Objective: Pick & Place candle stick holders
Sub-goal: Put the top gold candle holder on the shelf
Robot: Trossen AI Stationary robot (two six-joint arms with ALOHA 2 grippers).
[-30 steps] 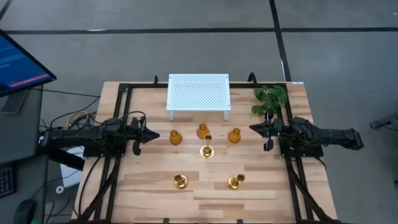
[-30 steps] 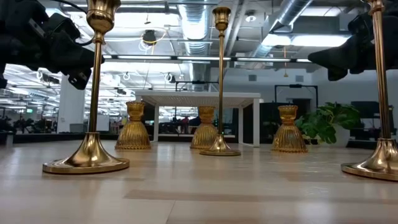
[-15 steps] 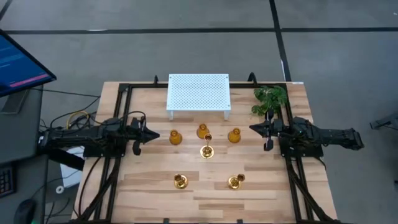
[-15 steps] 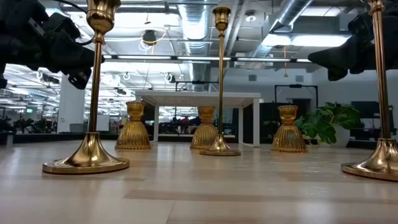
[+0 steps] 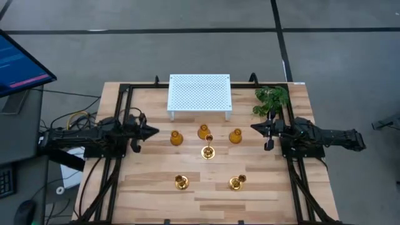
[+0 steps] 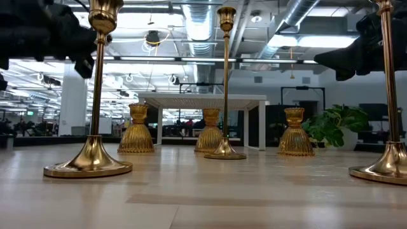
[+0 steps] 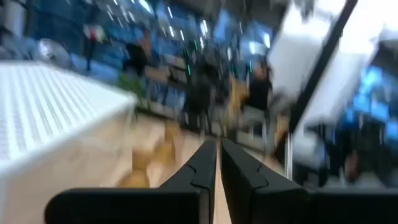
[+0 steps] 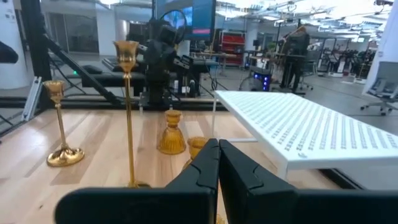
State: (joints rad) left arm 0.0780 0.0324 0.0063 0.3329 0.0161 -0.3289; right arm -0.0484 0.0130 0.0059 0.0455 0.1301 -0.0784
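Observation:
Three squat amber holders (image 5: 176, 138), (image 5: 204, 132), (image 5: 235, 136) stand on their bases in a row before the white stand. Three brass candlesticks (image 5: 208, 150), (image 5: 181, 182), (image 5: 236, 182) stand upright on their round bases nearer the front. In the low view the candlesticks (image 6: 96, 95), (image 6: 226, 83), (image 6: 389, 95) stand in front of the amber holders (image 6: 135, 130). My left gripper (image 5: 156, 132) is shut and empty, left of the amber row; its shut fingers also show in the left wrist view (image 7: 218, 144). My right gripper (image 5: 252, 129) is shut and empty, right of the row, pointing at it (image 8: 218, 144).
A white perforated stand (image 5: 199, 94) on legs stands at the table's far middle. A green plant (image 5: 271, 99) sits at the far right corner. Black frame rails (image 5: 119, 125) run along both sides. Bare wood lies between the candlesticks and the near edge.
My left gripper has risen a little and shifted slightly toward the table's far edge, still shut. The holders and candlesticks have stayed where they were.

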